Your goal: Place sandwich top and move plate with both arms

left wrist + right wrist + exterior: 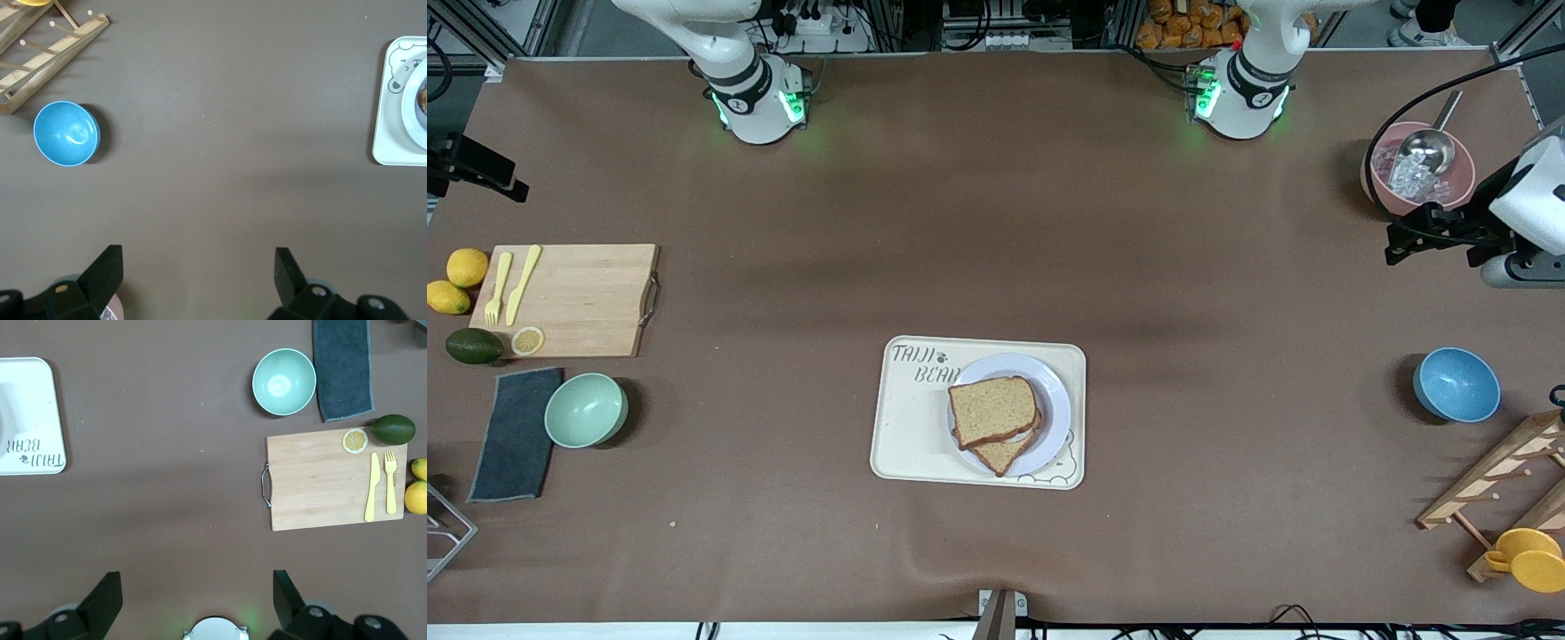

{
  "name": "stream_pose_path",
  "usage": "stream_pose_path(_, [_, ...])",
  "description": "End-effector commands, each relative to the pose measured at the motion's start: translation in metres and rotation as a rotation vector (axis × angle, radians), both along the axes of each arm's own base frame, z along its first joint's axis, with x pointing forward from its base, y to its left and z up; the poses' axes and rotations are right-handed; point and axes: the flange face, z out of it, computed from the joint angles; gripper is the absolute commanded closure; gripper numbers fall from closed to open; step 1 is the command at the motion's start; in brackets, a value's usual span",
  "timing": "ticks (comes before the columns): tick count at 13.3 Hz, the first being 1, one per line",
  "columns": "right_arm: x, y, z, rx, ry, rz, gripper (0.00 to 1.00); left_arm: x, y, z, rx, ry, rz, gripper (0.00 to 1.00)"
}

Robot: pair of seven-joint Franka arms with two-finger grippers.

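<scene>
The sandwich top (pixel 993 409), a brown bread slice, lies on a second slice (pixel 1000 457) on the white plate (pixel 1056 391). The plate sits on the cream bear tray (pixel 907 427) at the table's middle. My left gripper (pixel 1423 233) is open and empty, up over the table by the pink bowl at the left arm's end. Its wrist view (pixel 198 257) shows the tray's corner (pixel 390 133) and the plate's rim (pixel 412 110). My right gripper (pixel 197 580) is open and empty, high over the table near the cutting board, at the edge of the front view. Its wrist view shows the tray (pixel 33 420).
A pink bowl (pixel 1376 178) with a metal scoop, a blue bowl (pixel 1456 384), a wooden rack (pixel 1494 480) and a yellow cup (pixel 1529 558) stand at the left arm's end. A cutting board (pixel 578 298), a green bowl (pixel 585 409), a dark cloth (pixel 516 433), lemons and an avocado stand at the right arm's end.
</scene>
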Motion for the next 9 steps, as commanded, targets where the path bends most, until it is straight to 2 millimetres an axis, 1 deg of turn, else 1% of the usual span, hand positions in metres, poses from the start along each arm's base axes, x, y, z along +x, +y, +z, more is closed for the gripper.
stream_pose_path(1, [-0.002,0.0002,0.0037,-0.006,0.001,0.003,0.0,-0.0053,0.0002,0.0041,0.016,-0.019,0.019,0.0])
stream_pose_path(4, [-0.0021,-0.0006,0.0037,-0.007,0.001,0.0,0.0,-0.0063,0.0009,0.003,0.015,-0.016,0.02,0.0])
stream_pose_path(5, [-0.0019,-0.0006,0.0038,-0.007,-0.001,0.0,0.0,-0.0105,0.0001,0.0064,0.015,-0.02,0.019,0.0])
stream_pose_path(6, [-0.0021,-0.0006,0.0037,-0.007,0.001,0.0,0.0,-0.0127,-0.0001,0.0039,0.014,-0.017,0.019,0.0])
stream_pose_path(9, [-0.0019,-0.0006,0.0038,-0.007,-0.001,0.0,0.0,-0.0119,-0.0011,0.0041,0.013,-0.036,0.015,0.0])
